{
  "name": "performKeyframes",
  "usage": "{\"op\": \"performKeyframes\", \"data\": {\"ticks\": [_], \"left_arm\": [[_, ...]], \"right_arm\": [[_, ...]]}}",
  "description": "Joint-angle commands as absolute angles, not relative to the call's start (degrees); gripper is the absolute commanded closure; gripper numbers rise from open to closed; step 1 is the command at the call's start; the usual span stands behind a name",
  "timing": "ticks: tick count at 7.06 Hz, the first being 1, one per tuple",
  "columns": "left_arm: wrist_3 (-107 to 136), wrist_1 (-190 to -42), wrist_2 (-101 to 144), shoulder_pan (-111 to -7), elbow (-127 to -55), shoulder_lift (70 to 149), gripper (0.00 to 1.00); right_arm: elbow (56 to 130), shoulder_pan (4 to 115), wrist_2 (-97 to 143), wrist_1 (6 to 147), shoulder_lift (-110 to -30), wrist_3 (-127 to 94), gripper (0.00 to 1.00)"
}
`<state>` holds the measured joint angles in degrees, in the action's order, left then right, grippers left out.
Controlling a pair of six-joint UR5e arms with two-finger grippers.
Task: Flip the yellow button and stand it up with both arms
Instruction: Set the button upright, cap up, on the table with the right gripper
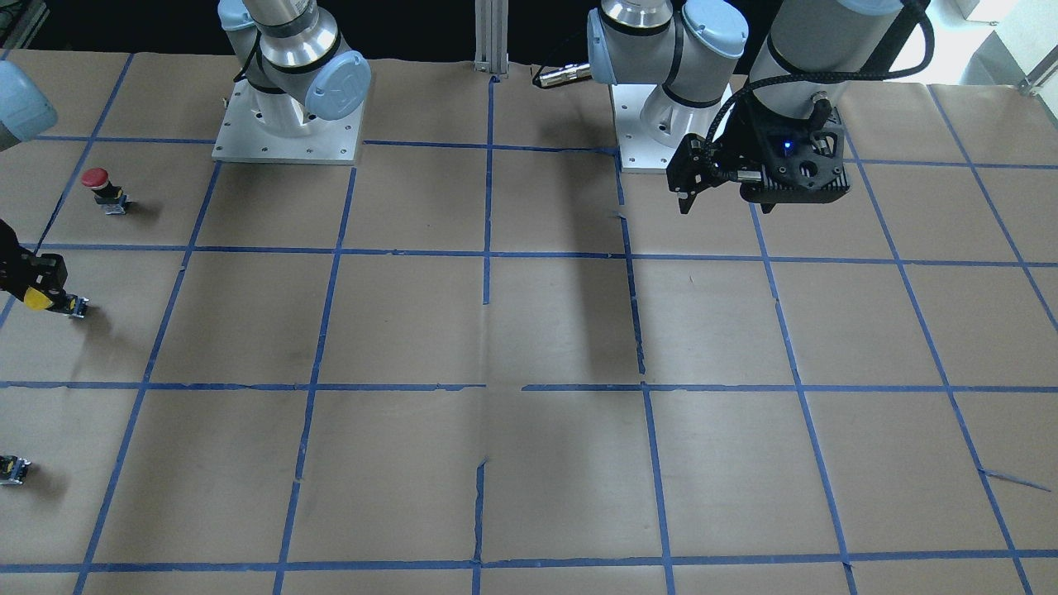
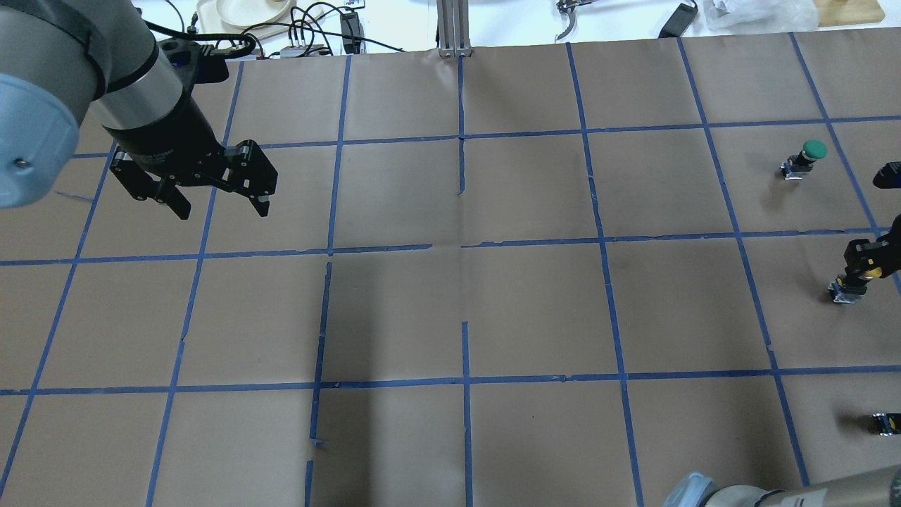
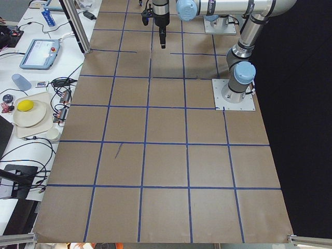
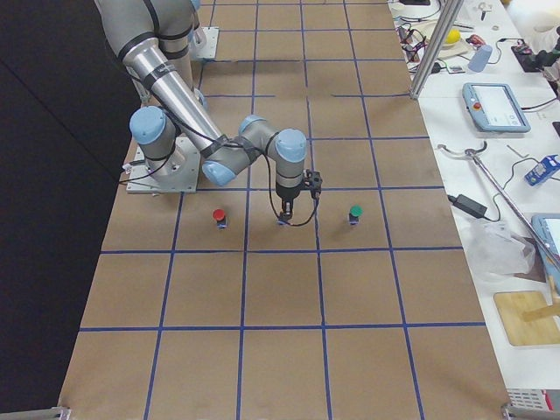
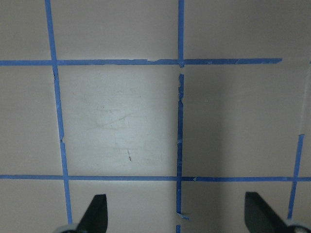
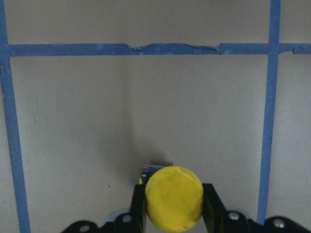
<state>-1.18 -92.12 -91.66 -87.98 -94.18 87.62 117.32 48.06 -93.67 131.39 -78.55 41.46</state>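
**While the right hand (image 1: 37,291) pinches the yellow button (image 6: 174,198), the left hand (image 2: 224,210) hangs spread**

Where the right hand's fingers (image 6: 212,203) press on its black body, the button is held cap towards the wrist, its metal base low by the surface (image 1: 529,330). It looks tilted from the front. A red button (image 1: 99,183) stands to one side of it and a green button (image 2: 809,151) to the other. The left hand hovers well apart from it.

Robotics lab; table (image 3: 166,166) with tape grid (image 5: 97,62); left arm (image 3: 250,31) bolted down; teach pendant (image 3: 40,53), cables (image 3: 61,81) alongside.
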Motion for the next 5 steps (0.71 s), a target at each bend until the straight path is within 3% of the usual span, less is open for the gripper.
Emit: {"op": "performKeyframes", "data": {"ticks": [1,2,5], "left_arm": [[-1.14,-92.20,-91.58,-88.15,-94.66,87.10,0.00],[-1.14,-92.37,-91.67,-88.15,-94.83,86.84,0.00],[-0.97,-92.37,-91.67,-88.33,-94.83,87.98,0.00]], "right_arm": [[117.34,48.08,-93.34,131.48,-78.66,42.53,0.24],[117.42,48.25,-90.64,131.48,-78.40,42.63,0.02],[115.06,49.30,-90.26,126.42,-81.81,43.33,0.00]]}}
